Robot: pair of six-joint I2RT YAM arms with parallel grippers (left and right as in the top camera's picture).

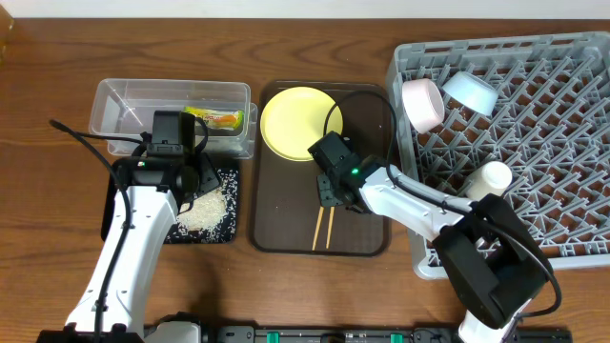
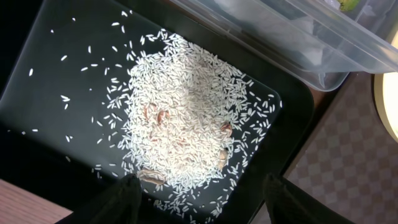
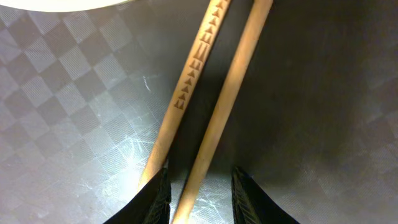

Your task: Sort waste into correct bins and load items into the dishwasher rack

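So the right gripper is hovering narrow, not clamped, over the chopsticks on the brown tray, probably lining up to pinch one. Left gripper is hanging wide open, empty, over rice in the black tray.

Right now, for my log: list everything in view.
rack: one, grey, right
pink bowl: one, pinkish, in rack
blue bowl: one, pale, in rack
cup: one, pale, in rack
serving tray: one, brown, centre
plate: one, yellow, on serving tray
chopsticks: two, wooden, same tray
tub: one, clear, left
wrapper: one, green-yellow, in tub
black tray: one, black, by tub
rice: pile, white, on black tray
left gripper: black, open over rice
right gripper: black, astride one chopstick
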